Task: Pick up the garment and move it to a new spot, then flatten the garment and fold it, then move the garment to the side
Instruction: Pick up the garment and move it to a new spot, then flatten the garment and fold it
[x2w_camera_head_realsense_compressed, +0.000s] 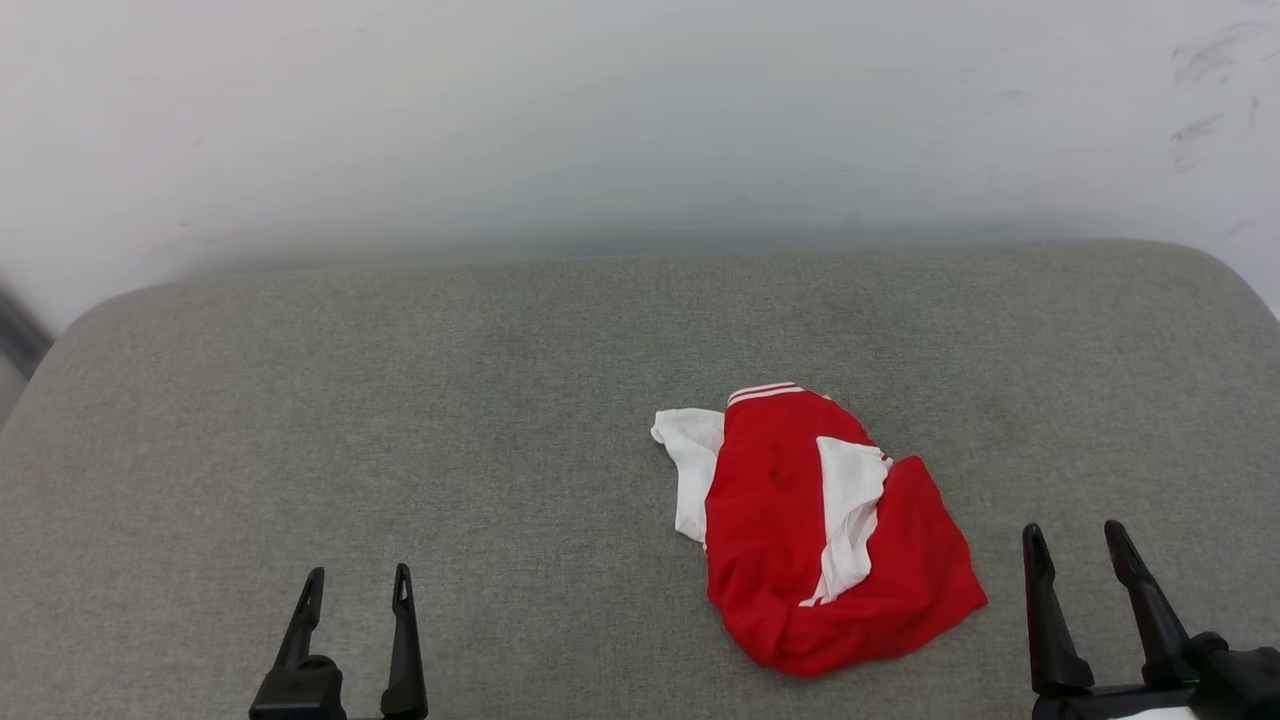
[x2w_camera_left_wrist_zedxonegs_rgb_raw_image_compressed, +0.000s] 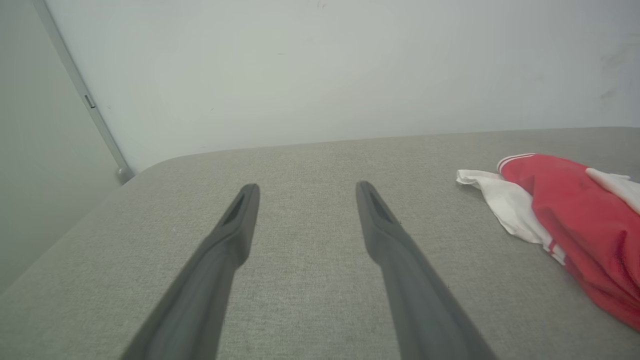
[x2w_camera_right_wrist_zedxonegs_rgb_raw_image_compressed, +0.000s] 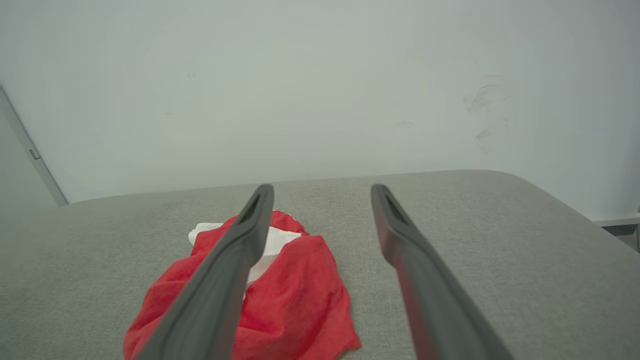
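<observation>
The garment (x2w_camera_head_realsense_compressed: 810, 530) lies crumpled on the grey padded surface, right of centre: red cloth with white sleeves and a striped trim at its far end. No print shows. My right gripper (x2w_camera_head_realsense_compressed: 1075, 540) stands open at the lower right, just right of the garment and apart from it. In the right wrist view the garment (x2w_camera_right_wrist_zedxonegs_rgb_raw_image_compressed: 295, 300) lies ahead and left, partly behind my left finger (x2w_camera_right_wrist_zedxonegs_rgb_raw_image_compressed: 225, 290). My left gripper (x2w_camera_head_realsense_compressed: 357, 585) is open at the lower left, well away; its wrist view shows the garment (x2w_camera_left_wrist_zedxonegs_rgb_raw_image_compressed: 580, 215) at the far right.
The grey fabric surface (x2w_camera_head_realsense_compressed: 400, 420) has rounded far corners and ends at a pale wall (x2w_camera_head_realsense_compressed: 640, 120) behind. A door frame edge (x2w_camera_left_wrist_zedxonegs_rgb_raw_image_compressed: 85, 100) runs at the left. Bare surface lies left of and behind the garment.
</observation>
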